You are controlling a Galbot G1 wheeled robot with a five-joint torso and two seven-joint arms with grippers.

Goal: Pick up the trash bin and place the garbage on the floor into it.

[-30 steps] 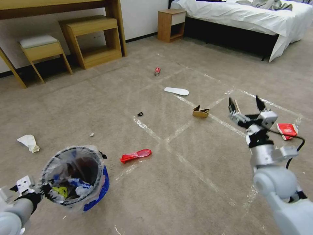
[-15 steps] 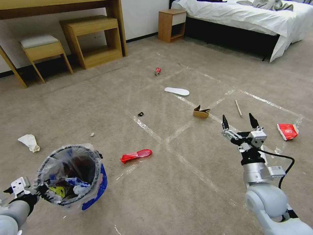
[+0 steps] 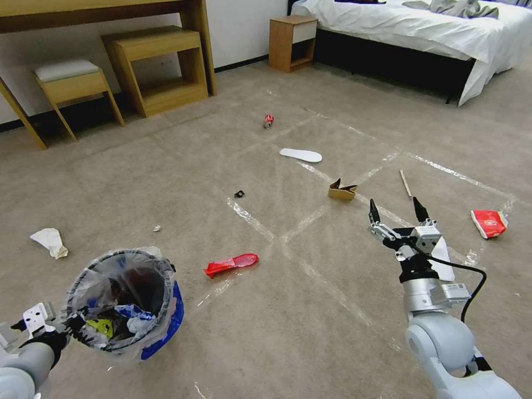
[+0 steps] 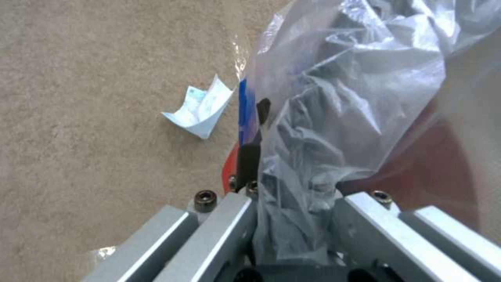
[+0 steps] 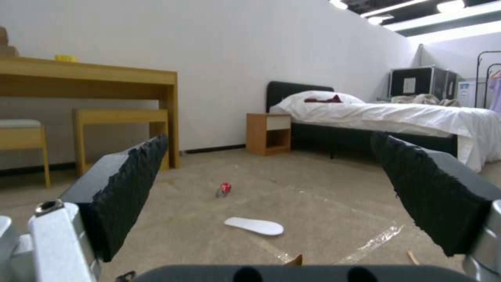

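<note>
At your lower left, the left gripper (image 3: 69, 323) clamps the rim of the small round dark bag-lined trash bin (image 3: 130, 305), held above the beige-grey taped carpet (image 3: 310, 310). Your right gripper (image 3: 398, 212), arm extended forward, fingers spread, holds nothing.

Carpet (image 3: 343, 100) beige-grey, crossed by a shiny clear tape grid (image 3: 310, 271). Trash bin (image 3: 124, 302) dark, clear crinkly liner, blue patch on its lower side. Red wrapper (image 3: 230, 264) centre, red-and-white packet (image 3: 489, 223) far right, red can (image 3: 268, 121) far. White insole (image 3: 300, 155), white paper (image 3: 50, 242) left, brown cardboard (image 3: 341, 190). Right gripper (image 3: 397, 213) fingers black, body silver.
</note>
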